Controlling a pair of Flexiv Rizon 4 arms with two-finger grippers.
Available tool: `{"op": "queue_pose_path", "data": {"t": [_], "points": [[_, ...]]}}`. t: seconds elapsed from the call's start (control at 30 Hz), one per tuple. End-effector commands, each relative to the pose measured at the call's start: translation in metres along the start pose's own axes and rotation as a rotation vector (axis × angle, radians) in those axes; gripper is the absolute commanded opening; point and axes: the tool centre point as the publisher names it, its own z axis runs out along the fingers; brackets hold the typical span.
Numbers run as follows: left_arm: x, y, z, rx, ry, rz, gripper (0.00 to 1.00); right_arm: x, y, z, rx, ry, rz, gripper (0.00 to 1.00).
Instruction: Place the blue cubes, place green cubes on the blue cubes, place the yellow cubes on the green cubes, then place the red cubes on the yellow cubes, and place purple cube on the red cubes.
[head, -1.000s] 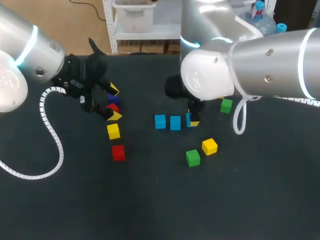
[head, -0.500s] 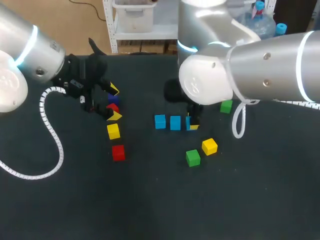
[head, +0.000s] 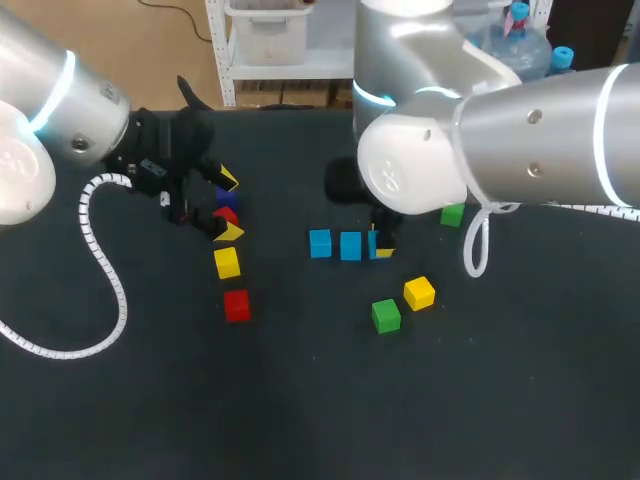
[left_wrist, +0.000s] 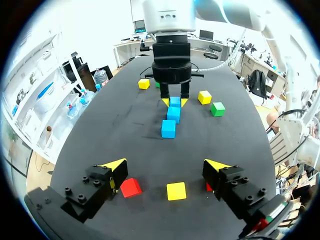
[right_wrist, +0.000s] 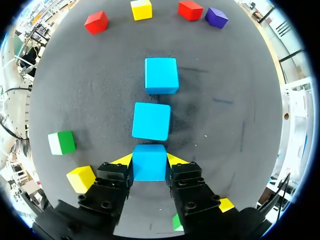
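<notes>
The sky-blue cube is matte, crisp-edged and plain-faced

Counter: matt black, finely grained, faintly scuffed. Blue cube gripped in right hand: smooth, matt faces. Left arm and right arm: smooth satin silver-grey shells. Left hand: matt black, hard plastic look. White hose at left: ribbed.

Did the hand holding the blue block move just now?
Yes. In the head view the right gripper and the held blue cube have slid slightly left, closer to the middle blue cube of the row.
</notes>
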Motion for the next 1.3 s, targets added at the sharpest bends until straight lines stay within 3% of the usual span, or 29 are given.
{"op": "queue_pose_path", "data": {"t": [0.03,1.3], "points": [[0.0018,-0.0007,-0.0004,-0.001,-0.006,0.004,1.0,0.0001,-0.0018,0.0,-0.001,-0.003,0.001,0.0],[0.0018,-0.0007,-0.0004,-0.001,-0.006,0.004,1.0,-0.0004,-0.0057,0.0019,-0.007,-0.003,0.002,0.0]]}}
